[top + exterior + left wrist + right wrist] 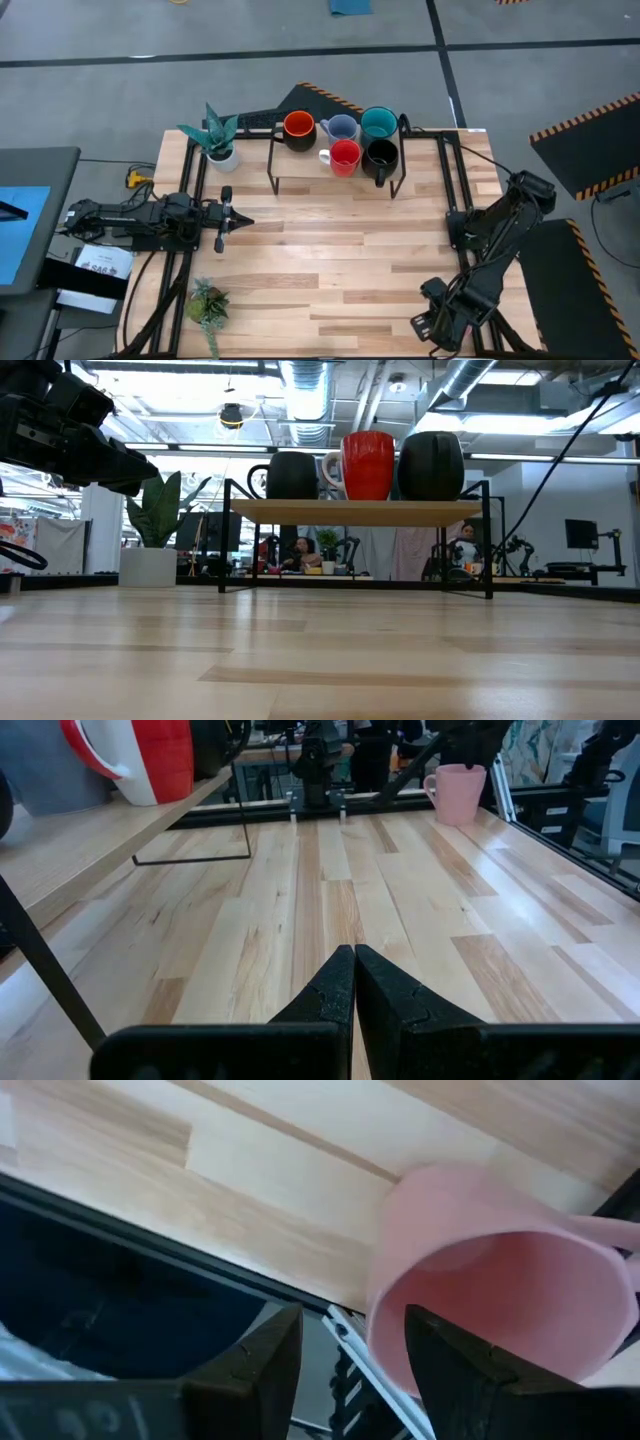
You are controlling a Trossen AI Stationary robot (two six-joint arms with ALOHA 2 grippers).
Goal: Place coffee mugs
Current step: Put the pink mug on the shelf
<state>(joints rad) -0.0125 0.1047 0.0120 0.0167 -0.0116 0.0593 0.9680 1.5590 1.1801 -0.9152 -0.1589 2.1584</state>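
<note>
A low wooden shelf (300, 170) at the table's far middle carries five mugs: dark with orange inside (299, 130), grey-blue (341, 128), teal (379, 123), red (345, 157) and black (381, 156). The pink mug (510, 1300) stands near the table's right near corner, also in the left wrist view (455, 792); the right arm hides it from above. My right gripper (350, 1330) is open over it, with one finger over its mouth and the other outside its wall. My left gripper (353, 955) is shut and hovers over the left side of the table (238, 222). My right gripper comes at the pink mug from above, its fingers (450, 1355) on either side of the wall at the rim (385, 1295). Whether either finger touches the wall, I cannot tell. The mug's base rests on the table by its edge.
A white pot with a green plant (220, 145) stands at the far left beside the shelf. A small leafy sprig (208, 305) lies at the near left. Black frame rails (452, 180) run along the table's sides. Bare wood fills the middle. People sit in the room behind (300, 550).
</note>
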